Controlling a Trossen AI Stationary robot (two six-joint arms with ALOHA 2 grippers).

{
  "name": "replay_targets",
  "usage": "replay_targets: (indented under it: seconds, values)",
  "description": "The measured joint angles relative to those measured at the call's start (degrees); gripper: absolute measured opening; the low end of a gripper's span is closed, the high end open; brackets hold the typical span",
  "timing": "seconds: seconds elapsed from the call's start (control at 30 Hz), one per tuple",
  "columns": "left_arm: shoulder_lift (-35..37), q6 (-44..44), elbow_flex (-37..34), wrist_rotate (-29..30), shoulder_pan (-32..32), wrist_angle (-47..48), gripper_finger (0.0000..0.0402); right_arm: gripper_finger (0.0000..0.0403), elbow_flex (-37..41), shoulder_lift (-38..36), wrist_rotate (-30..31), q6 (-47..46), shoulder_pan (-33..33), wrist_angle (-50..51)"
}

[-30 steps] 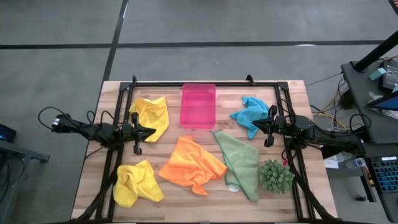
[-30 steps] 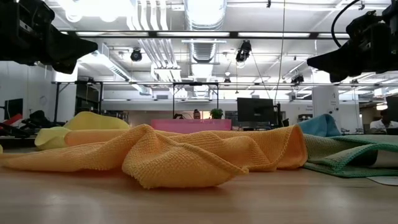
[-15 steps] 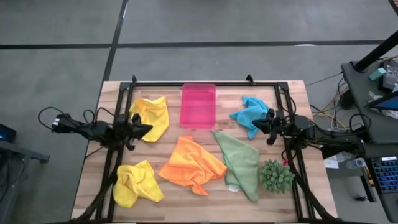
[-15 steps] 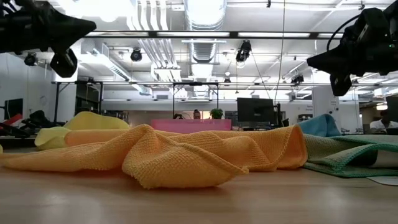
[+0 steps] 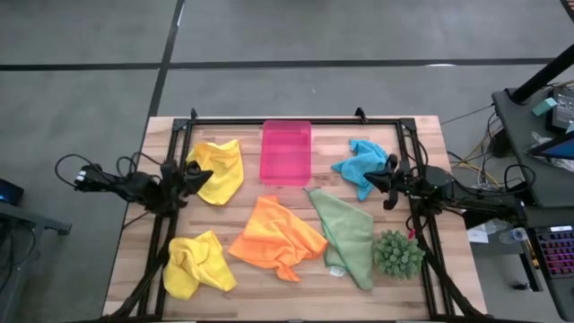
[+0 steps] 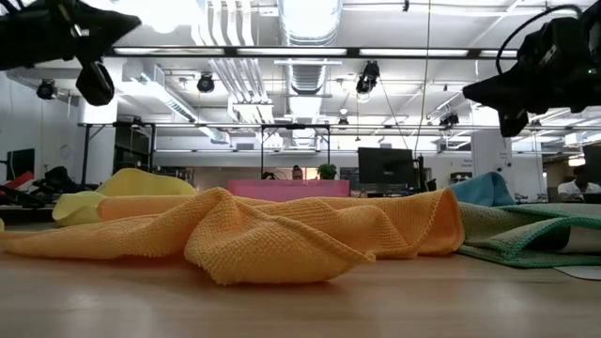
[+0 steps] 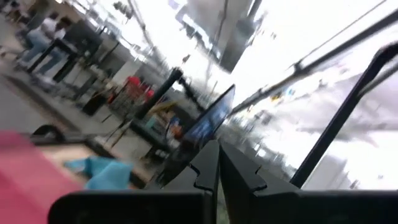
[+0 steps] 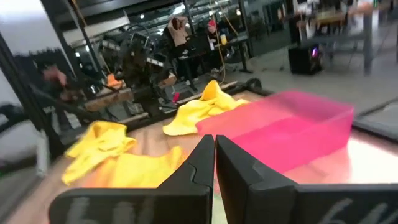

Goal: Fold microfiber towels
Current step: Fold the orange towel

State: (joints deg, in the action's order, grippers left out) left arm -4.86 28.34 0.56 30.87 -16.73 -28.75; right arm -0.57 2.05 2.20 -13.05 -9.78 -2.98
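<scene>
Five microfiber towels lie crumpled on the wooden table: a yellow one at the far left, another yellow one at the near left, an orange one in the middle, a light green one beside it and a turquoise one at the far right. My left gripper hovers shut, high over the edge of the far yellow towel and tipped upward. My right gripper hovers shut and level beside the turquoise towel. Neither touches a towel.
A pink plastic tray stands at the far middle of the table, between the far yellow and turquoise towels. A spiky green plant sits at the near right. A black frame runs around the work area.
My left gripper has rolled about its own axis, tipped its fingers upward and risen a little, staying shut over the far yellow towel. My right gripper has rolled slightly in place. The towels have not moved.
</scene>
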Motion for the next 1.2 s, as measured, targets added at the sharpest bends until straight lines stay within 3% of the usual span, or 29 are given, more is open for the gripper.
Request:
replay_targets:
  seconds: [0.2,0.43,0.53,0.63,0.83,1.2]
  values:
    - [-4.9,3.7,5.5,5.6,0.0,0.7,0.0,0.0009,0.0,0.0,1.8,1.2,0.0,-5.6]
    - [-16.5,14.5,14.9,6.0,0.0,1.4,0.0,0.0009,0.0,-0.1,2.6,1.7,0.0,-8.1]
    - [-21.5,22.3,20.5,5.9,0.0,6.8,0.0,0.0009,0.0,-0.1,2.6,1.7,0.0,-8.0]
    - [-25.3,32.4,27.1,4.6,-0.2,18.6,0.0,0.0009,0.0,-0.1,2.6,1.7,0.0,-8.0]
    - [-39.0,49.5,39.0,-3.1,-1.0,41.2,0.0,0.0009,0.0,-0.1,2.7,1.7,0.0,-8.0]
    - [-62.3,59.2,49.7,-26.3,-3.4,52.4,0.0,0.0009,0.0,0.5,2.7,1.7,0.0,-7.8]
